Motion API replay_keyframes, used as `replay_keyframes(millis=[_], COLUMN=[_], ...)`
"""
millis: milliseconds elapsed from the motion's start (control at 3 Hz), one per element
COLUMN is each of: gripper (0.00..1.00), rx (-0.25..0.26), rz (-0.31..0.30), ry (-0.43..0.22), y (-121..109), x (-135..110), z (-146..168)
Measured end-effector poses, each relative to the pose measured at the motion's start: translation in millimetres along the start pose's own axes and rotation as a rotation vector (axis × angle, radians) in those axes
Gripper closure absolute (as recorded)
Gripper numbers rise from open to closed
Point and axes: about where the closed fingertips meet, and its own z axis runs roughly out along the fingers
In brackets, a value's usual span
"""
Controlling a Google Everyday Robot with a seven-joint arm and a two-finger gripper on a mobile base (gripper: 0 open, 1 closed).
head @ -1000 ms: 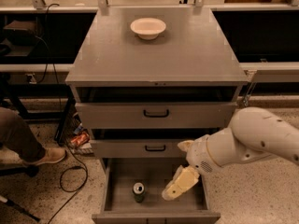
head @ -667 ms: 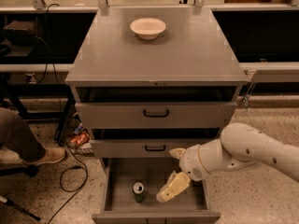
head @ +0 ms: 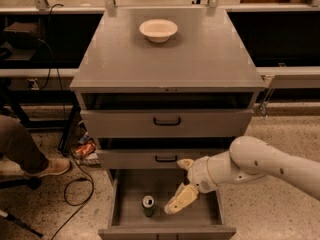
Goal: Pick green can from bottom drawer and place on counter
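Note:
The green can [head: 148,206] stands upright on the grey floor of the open bottom drawer [head: 200,215], left of centre, its silver top showing. My gripper [head: 175,186] is over the drawer, just right of the can and apart from it. It is open and empty: one beige finger [head: 181,199] points down toward the can, the other sits up by the middle drawer's front. The white arm comes in from the right. The counter [head: 170,59] is the cabinet's flat grey top.
A white bowl [head: 158,29] sits at the back of the counter. Two upper drawers with black handles [head: 167,121] stand slightly open above the bottom drawer. A person's leg and shoe [head: 50,167] and cables lie on the floor at left, near a snack wrapper in a wire basket.
My arm and gripper have moved left over the bottom drawer, closer to the green can. The can and bowl have not moved.

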Motion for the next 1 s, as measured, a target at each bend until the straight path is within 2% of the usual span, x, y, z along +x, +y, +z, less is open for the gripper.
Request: replay_keyframes(millis=[333,667,1000], gripper=[0.00,0.00,0.00], rx=[-0.008,-0.039,-0.035], rz=[-0.081,-0.059,-0.067], ry=[-0.064,-0.122,-0.119], y=[-52.8,-82.2,-83.3], x=[27.1,69.5,69.1], z=[67.9,126.2,125.3])
